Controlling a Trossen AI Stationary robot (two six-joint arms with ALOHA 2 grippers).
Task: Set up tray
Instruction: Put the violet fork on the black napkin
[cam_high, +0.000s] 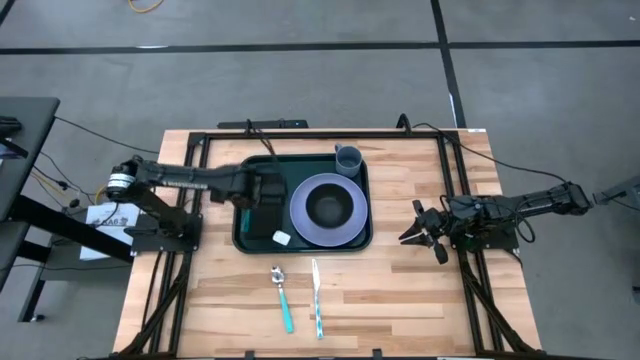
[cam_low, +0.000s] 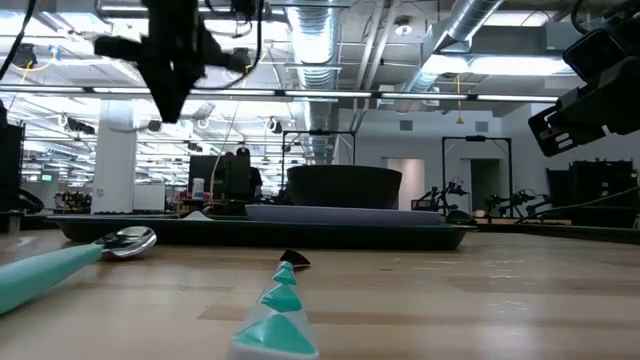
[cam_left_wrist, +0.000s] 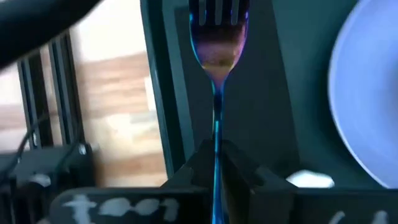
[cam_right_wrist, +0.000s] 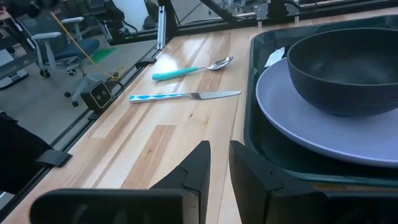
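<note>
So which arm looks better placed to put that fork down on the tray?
The left. Its gripper is shut on the fork and hangs over the tray, beside the plate. The right gripper holds nothing and waits over bare table to the tray's right.
</note>
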